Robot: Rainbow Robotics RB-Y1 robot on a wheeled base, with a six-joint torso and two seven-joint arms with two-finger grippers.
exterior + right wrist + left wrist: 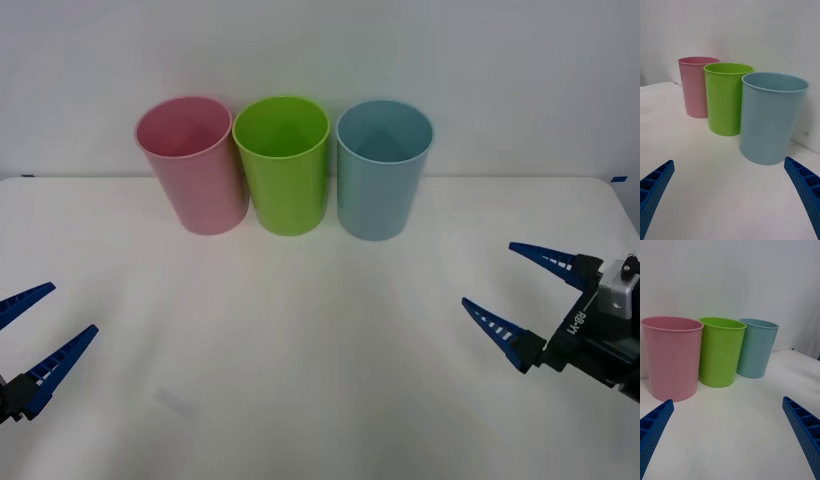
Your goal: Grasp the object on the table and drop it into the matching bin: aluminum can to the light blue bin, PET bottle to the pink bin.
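We see three upright bins in a row at the bench's [320, 330] far edge: pink bin [192, 165], green bin [284, 165], blue bin [382, 168], interiors looking bare. Our left hand [30, 335] and right hand [515, 290] hover well above the bench, fingers apart. We cannot tell where the can is.

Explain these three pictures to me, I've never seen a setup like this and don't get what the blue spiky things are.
This is a two-armed robot at a white table. The blue ribbed pieces are the fingers of its grippers. The wide picture looks down from above the arms: the left gripper is low on the left, the right gripper is on the right. Both have their jaws open and hold nothing. The two upright pictures come from cameras on each wrist, so that arm's own fingers poke in at the bottom corners. At the back of the table three tall plastic bins stand upright in a row: the pink bin, a lime green bin and the light blue bin.
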